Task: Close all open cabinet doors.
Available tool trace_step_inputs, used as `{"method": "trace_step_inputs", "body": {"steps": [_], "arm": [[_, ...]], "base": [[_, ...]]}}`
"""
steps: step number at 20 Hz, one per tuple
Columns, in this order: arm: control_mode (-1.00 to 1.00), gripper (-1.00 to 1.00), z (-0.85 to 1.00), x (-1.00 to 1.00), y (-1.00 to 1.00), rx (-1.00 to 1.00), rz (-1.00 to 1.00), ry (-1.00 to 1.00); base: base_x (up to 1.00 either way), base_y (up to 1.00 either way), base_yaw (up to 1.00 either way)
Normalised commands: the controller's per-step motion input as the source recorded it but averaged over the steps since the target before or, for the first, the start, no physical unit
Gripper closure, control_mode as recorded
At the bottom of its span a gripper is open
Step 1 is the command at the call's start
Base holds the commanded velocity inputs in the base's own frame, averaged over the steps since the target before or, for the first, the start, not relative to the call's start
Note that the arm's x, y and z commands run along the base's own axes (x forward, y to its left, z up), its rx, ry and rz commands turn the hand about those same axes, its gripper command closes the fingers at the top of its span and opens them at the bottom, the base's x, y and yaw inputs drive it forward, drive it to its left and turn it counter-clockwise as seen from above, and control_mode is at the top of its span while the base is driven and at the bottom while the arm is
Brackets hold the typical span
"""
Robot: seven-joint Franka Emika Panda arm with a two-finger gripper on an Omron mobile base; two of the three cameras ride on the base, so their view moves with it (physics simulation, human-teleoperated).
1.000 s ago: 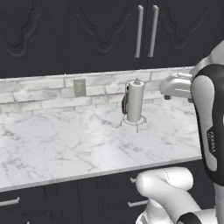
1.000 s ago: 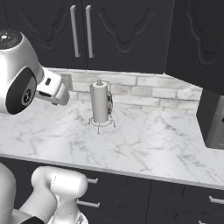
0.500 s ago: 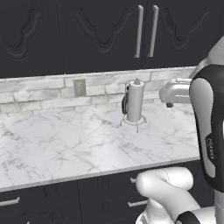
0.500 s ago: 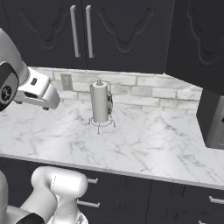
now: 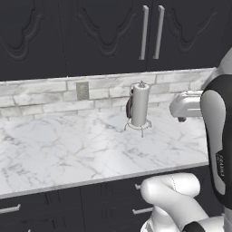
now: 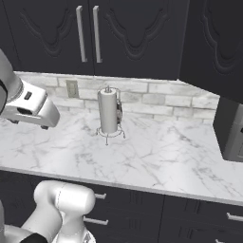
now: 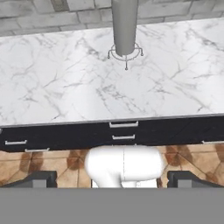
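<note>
Your arm's white hand (image 6: pixel 28 107) has swung since a second ago: in the right base view it was nearer the paper towel holder (image 6: pixel 109 114) and now sits a little lower and further left, away from the holder. In the left base view it (image 5: pixel 188 105) has dropped slightly, right of the holder.

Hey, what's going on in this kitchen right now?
A white robot arm is out to close cabinet doors. Its gripper is open and empty, hanging over the floor in front of the marble counter, facing a paper towel holder. The two cabinet doors above the holder look shut.
</note>
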Motion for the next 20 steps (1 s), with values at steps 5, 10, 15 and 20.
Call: {"method": "trace_step_inputs", "body": {"steps": [5, 10, 15, 20], "arm": [[-1.0, -1.0, -0.09, -0.16, -0.08, 0.0, 0.0, 0.04], [-1.0, -1.0, -0.17, -0.14, 0.0, 0.0, 0.0, 0.05], [1.0, -1.0, -0.13, -0.15, 0.0, 0.0, 0.0, 0.03], [1.0, -1.0, 0.0, 0.0, 0.0, 0.0, 0.0, 0.0]], "base": [[0.0, 0.0, 0.0], [0.0, 0.0, 0.0], [-0.05, 0.0, 0.0], [-0.6, -0.32, 0.0]]}}
